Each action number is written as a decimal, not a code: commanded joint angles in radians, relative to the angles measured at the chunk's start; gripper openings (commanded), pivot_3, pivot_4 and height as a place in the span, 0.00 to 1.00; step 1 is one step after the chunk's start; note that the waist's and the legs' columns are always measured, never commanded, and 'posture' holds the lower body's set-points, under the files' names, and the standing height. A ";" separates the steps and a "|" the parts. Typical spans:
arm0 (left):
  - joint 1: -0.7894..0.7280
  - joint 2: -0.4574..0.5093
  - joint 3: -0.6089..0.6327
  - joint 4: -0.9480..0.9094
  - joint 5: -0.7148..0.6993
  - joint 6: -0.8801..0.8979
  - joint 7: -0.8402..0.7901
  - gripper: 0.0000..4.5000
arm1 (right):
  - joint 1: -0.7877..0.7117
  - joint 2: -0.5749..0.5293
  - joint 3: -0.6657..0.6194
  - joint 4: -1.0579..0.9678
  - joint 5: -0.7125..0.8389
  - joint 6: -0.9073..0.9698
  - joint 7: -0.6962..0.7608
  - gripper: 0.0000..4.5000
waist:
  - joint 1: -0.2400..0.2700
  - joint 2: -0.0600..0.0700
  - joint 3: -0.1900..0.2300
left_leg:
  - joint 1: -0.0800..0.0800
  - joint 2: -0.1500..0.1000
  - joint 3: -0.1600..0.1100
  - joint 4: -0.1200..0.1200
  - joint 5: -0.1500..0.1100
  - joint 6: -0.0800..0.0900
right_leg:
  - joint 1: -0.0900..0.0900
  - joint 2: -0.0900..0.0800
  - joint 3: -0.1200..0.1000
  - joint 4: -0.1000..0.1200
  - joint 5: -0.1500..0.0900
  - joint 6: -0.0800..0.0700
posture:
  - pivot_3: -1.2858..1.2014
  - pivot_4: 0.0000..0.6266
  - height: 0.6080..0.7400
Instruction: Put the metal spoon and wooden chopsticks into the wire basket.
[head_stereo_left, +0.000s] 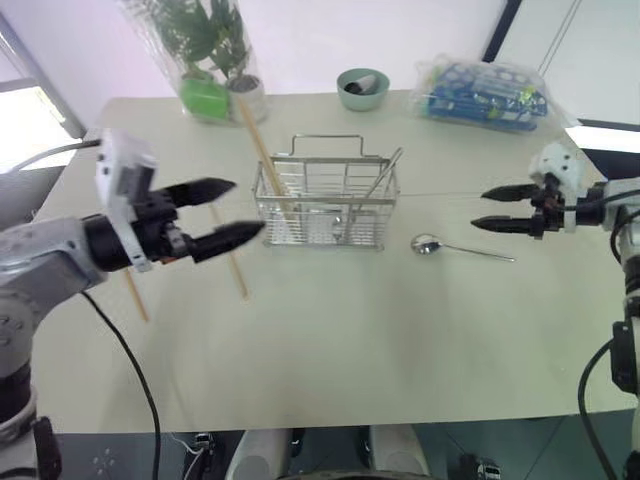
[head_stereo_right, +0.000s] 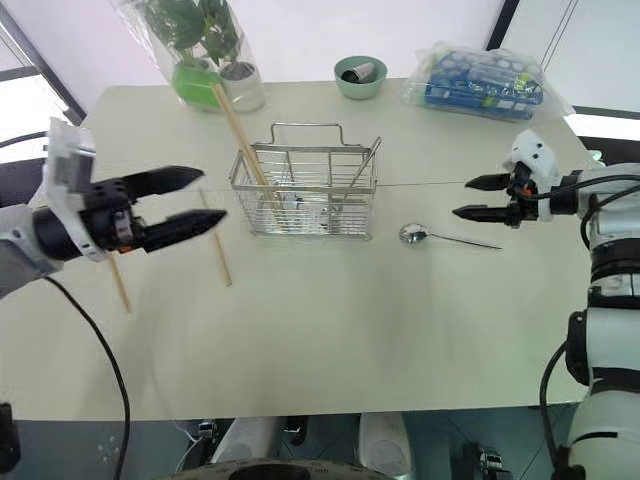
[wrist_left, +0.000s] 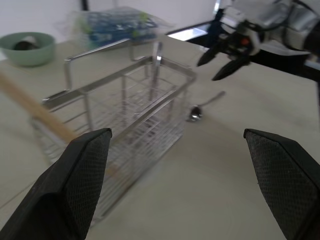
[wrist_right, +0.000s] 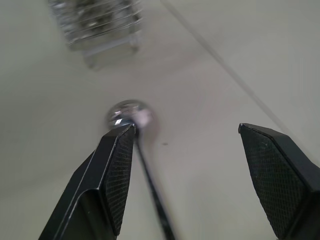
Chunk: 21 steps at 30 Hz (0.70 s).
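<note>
The spoon (head_stereo_left: 460, 247) is lying on the table (head_stereo_left: 400, 340) just right of the basket (head_stereo_left: 325, 205); thin, stiff and slippery, so you're best pinching mid-handle. Your right gripper (head_stereo_left: 496, 208) is hovering open and empty nearby, the left gripper (head_stereo_left: 228, 212) likewise gaping.

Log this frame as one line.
left gripper open, empty | right gripper open above shiny metal spoon on table | wooden chopstick in silver wire basket

The wire basket (head_stereo_left: 327, 205) at centre frame is bright bare metal; my spoon (head_stereo_left: 428, 244) is glossy, mirror-like steel. The chopsticks (head_stereo_left: 229, 253) are plain matt wood, the table (head_stereo_left: 330, 340) smooth, matt cream.
</note>
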 joint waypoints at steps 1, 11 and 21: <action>-0.080 -0.013 -0.110 0.003 0.026 -0.017 -0.053 0.99 | -0.063 0.030 0.036 0.063 -0.052 -0.008 0.044 0.76 | 0.000 0.000 0.000 | 0.000 0.000 0.000 0.000 0.000 0.000 | 0.000 0.000 0.000 0.000 0.000 0.000 | 0.52 0.24 0.60; -0.207 -0.083 -0.229 0.014 0.078 -0.020 -0.060 0.99 | -0.103 0.134 0.097 0.214 -0.177 -0.049 -0.020 0.76 | 0.001 -0.002 0.003 | 0.000 0.000 0.000 -0.004 0.002 -0.002 | -0.001 0.001 0.000 -0.001 0.002 0.002 | 0.52 0.24 0.60; -0.197 -0.074 -0.217 -0.011 0.075 -0.011 -0.050 1.00 | -0.098 0.163 0.078 0.255 -0.192 -0.053 -0.057 0.10 | 0.000 -0.003 0.003 | 0.002 0.002 -0.001 -0.005 0.004 -0.005 | 0.000 0.003 0.000 -0.001 0.003 -0.001 | 0.52 0.24 0.60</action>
